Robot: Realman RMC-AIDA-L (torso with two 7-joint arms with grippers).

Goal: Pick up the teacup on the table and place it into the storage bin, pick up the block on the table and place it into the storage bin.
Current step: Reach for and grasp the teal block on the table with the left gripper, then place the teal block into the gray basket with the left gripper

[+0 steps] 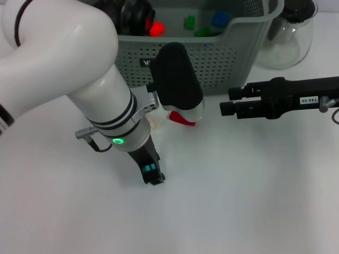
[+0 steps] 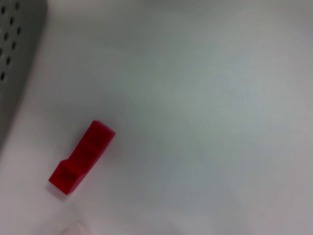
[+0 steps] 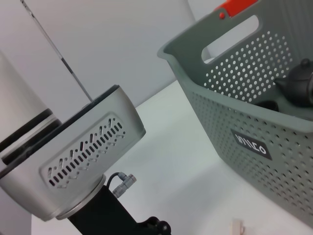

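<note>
The table (image 1: 254, 201) is white and smooth. At its far edge stands the storage bin (image 1: 233, 58) — a grey-green basket full of little holes, with a black label (image 3: 252, 144) on its side. Inside it sit a dark teapot (image 3: 299, 83) and some small red, green and blue things. A clear glass carafe (image 1: 288, 39) stands just beside the bin.

The red block (image 2: 80, 156) lies flat on the table, near the bin's wall. The left gripper (image 1: 152, 174) hangs low over the table close to the block — I cannot tell if its pincer is open or closed. The right gripper (image 1: 229, 100) hovers near the bin, holding nothing, its fingers apart.
</note>
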